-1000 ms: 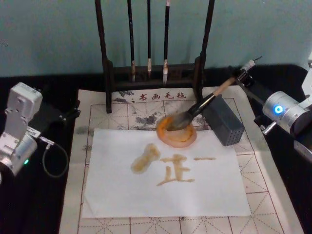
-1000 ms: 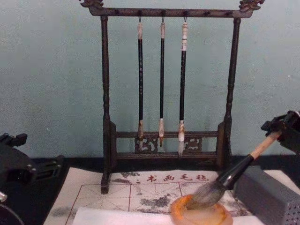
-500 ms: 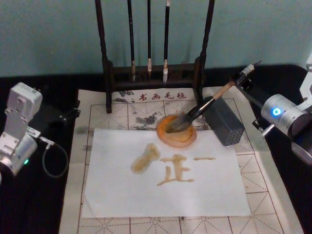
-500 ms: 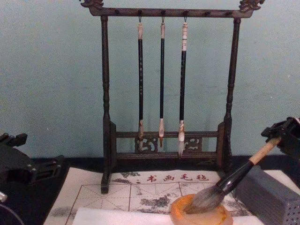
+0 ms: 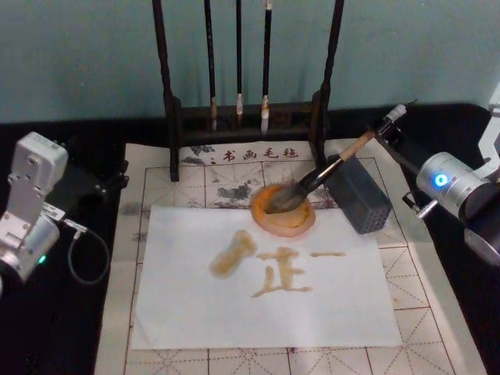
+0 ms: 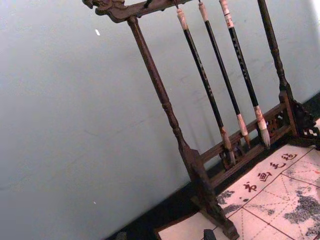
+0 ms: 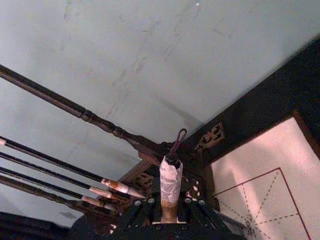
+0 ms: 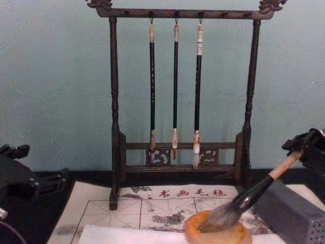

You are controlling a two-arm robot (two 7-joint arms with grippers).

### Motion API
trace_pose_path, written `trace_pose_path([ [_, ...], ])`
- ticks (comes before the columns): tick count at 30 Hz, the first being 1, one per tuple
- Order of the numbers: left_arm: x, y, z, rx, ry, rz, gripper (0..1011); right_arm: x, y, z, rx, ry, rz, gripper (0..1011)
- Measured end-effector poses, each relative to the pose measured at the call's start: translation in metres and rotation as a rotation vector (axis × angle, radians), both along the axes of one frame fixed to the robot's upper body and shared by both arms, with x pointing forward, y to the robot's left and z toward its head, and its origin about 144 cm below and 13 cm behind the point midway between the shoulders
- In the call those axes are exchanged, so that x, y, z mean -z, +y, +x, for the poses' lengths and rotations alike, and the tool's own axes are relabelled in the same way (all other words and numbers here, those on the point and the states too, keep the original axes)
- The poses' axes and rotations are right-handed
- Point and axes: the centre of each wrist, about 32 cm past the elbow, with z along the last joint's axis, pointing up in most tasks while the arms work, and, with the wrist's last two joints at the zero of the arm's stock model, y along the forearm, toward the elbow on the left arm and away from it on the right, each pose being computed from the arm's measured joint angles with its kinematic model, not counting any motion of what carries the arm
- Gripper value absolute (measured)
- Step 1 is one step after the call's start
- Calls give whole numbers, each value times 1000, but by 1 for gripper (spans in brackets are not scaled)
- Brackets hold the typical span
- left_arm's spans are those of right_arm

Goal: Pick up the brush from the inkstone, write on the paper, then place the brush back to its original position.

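The right hand (image 5: 387, 130) pinches the brush (image 5: 334, 162) near its white-wrapped end, above the far right corner of the mat (image 5: 437, 312). The brush is tilted, with its bristle head down in the inkstone (image 5: 303, 225) and its pale handle slanting up to the right above the grey block (image 5: 363, 199), which stands just beside the dish. In the right wrist view the wrapped end and its loop stick out past the hand. The inkstone sits at the far edge of the paper (image 5: 328, 312), which carries a tan blot and several tan strokes near its middle. Behind the mat, 3 thin brushes (image 5: 238, 55) hang in a dark wooden rack (image 5: 332, 70). The left hand (image 5: 109, 181) is parked over the black tabletop (image 5: 62, 320) left of the mat, well apart from the paper; it is spread wide open.
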Motion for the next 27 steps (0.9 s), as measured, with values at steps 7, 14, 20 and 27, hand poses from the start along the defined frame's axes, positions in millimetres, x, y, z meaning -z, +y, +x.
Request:
trace_pose_path([
  [7,0,0,0,0,0,0,1001,1,1,0,4,3,-4,179],
  [14,0,0,0,0,0,0,1001,1,1,0,9,9,-8,179],
  [20,0,0,0,0,0,0,1001,2,1,-1,9,12,-8,179],
  [27,0,0,0,0,0,0,1001,2,2,-1,8,13,-13,179],
])
